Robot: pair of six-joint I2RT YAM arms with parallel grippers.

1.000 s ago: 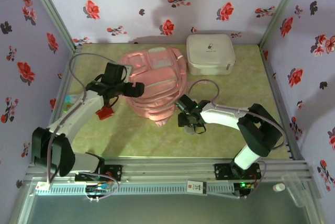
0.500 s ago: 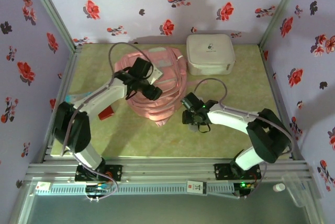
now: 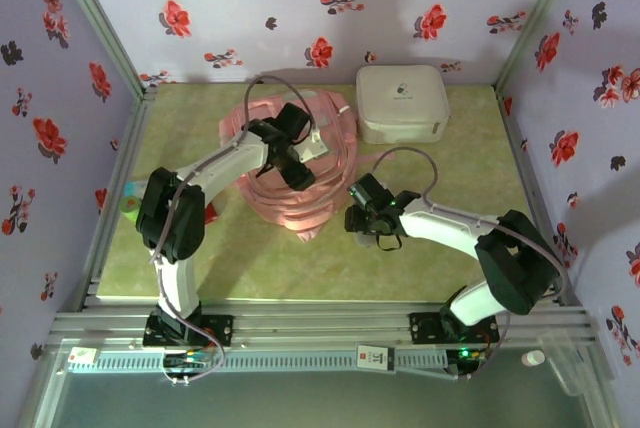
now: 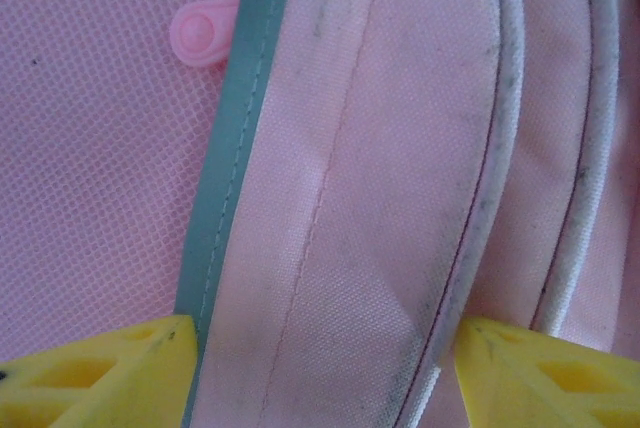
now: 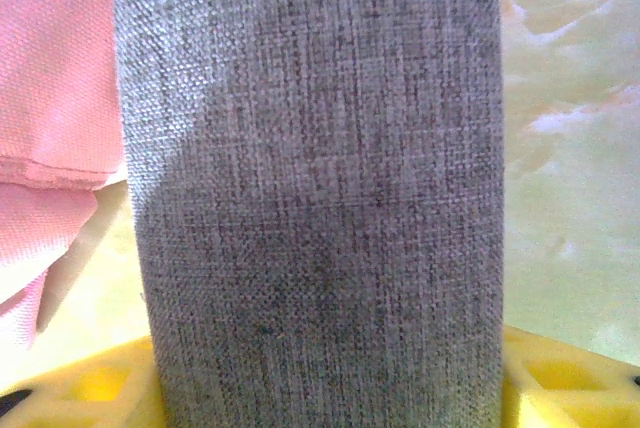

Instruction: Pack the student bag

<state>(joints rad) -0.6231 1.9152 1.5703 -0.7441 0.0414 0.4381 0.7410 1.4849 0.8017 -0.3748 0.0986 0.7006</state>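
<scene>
Swinging in from 9 o'clock, the left claw [image 3: 298,170] now sits over the middle of the bag [image 3: 285,210], which lies on the surface [image 3: 450,258] toward 12 o'clock from centre. Its fingers [image 4: 100,373] straddle a piped fold [image 4: 380,198], and I cannot tell whether they pinch it. At the bag's 4 o'clock, the right claw [image 3: 372,228] has edged slightly toward 12, grasping a grey fabric item [image 5: 310,188].

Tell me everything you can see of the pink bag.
The bag is soft pink woven fabric, lying crumpled mid-table near a white case. Close up it shows a mesh panel, teal trim, greyish piping and a pink pull tab. The left claw straddles one padded fold, yellow fingers on either side.
</scene>
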